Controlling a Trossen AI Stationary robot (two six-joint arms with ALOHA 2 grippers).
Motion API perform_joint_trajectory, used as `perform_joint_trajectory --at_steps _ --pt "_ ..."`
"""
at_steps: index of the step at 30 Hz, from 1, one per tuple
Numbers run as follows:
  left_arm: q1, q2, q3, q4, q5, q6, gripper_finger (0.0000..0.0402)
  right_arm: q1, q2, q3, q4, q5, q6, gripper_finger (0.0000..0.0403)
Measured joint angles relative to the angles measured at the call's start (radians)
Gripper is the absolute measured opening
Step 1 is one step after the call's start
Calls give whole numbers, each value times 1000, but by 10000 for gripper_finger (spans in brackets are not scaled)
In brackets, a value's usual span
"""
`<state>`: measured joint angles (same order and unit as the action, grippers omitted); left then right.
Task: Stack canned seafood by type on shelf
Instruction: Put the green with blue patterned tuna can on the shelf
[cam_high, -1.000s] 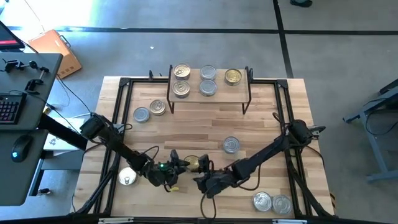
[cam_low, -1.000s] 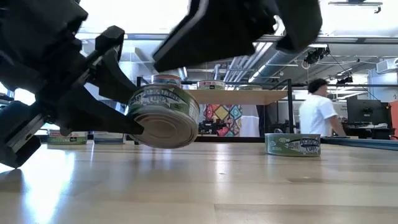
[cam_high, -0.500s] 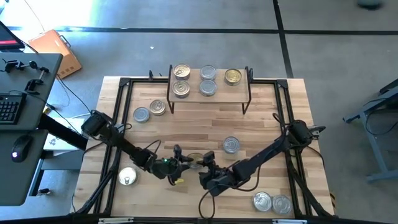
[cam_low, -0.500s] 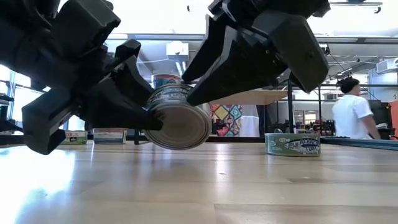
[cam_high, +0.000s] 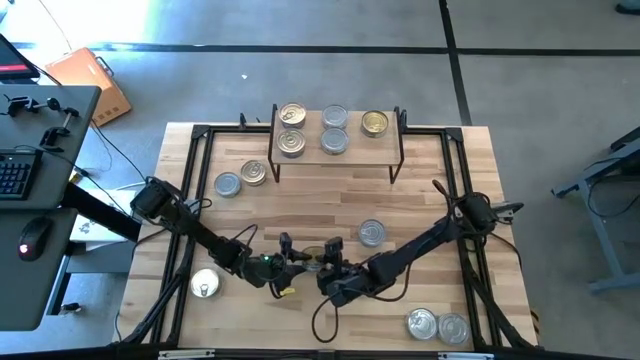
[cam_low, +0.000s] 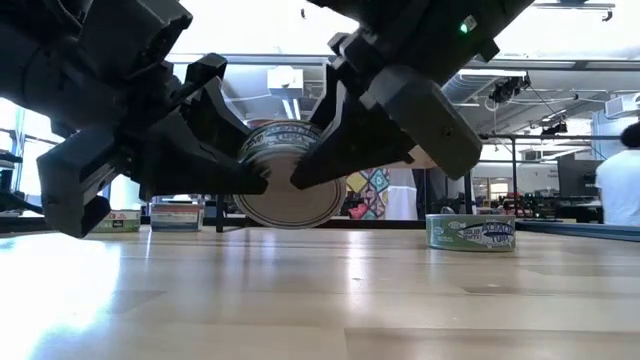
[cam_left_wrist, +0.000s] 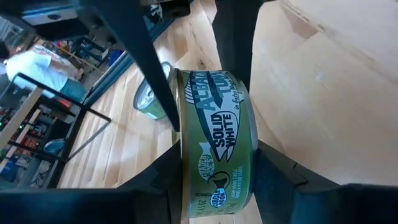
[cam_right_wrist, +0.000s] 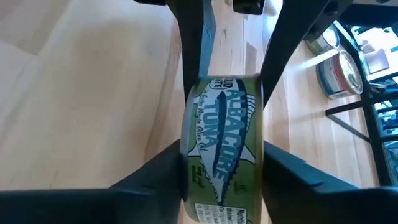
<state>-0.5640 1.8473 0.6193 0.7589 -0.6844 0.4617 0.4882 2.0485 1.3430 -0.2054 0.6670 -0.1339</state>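
I had both tools on one tin (cam_low: 292, 187), held on edge above the desk (cam_high: 300, 210) near its front middle. The left tool (cam_high: 290, 263) gripped the tin by its flat faces, as it had a second earlier. The right tool (cam_high: 326, 267) was now clamped on the same tin from the other side; a second ago it hung above and clear, and half a second ago its fingers were spread wide around the tin. In the right wrist view the green tuna label (cam_right_wrist: 222, 149) sat between my own two fingers with the left tool's pair opposite. The tin had also risen and turned more upright than a second before, when it leaned low over the desk.

Outward from there, one tin (cam_high: 371, 233) lay just behind the right arm, one (cam_high: 204, 285) sat by the left arm near the front, two (cam_high: 436, 325) at the front right corner, and two (cam_high: 241, 178) left of the shelf (cam_high: 338, 153). The shelf at the back carried five tins (cam_high: 334, 130), unchanged. The person (cam_low: 620, 185) in white in the room behind had moved to the right edge of the low view.
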Motion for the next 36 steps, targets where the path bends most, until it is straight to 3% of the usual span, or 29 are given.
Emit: perform_joint_trajectory --at_steps 3,9,15,19,22,24,30,36 --pt "1 0 0 -14 -7 -12 139 0 0 2 -8 14 -1 122" --pt "-13 -4 3 -92 -82 -57 171 31 -21 112 -267 37 72 120" --pt "-39 -1 -1 -149 -190 -136 179 69 -29 309 -760 169 280 120" --pt "-53 -1 -2 -168 -198 -240 175 76 -35 423 -1122 307 421 120" --pt "-55 -1 -1 -159 -176 -311 171 27 -64 449 -1351 346 518 120" --pt "-55 -1 -1 -159 -148 -346 169 -32 -103 427 -1364 346 507 120" --pt "-51 -1 -1 -156 -128 -364 167 -253 -287 287 -1212 319 251 120" --pt "-50 -1 -1 -157 -126 -363 167 -480 -395 105 -956 154 39 120"
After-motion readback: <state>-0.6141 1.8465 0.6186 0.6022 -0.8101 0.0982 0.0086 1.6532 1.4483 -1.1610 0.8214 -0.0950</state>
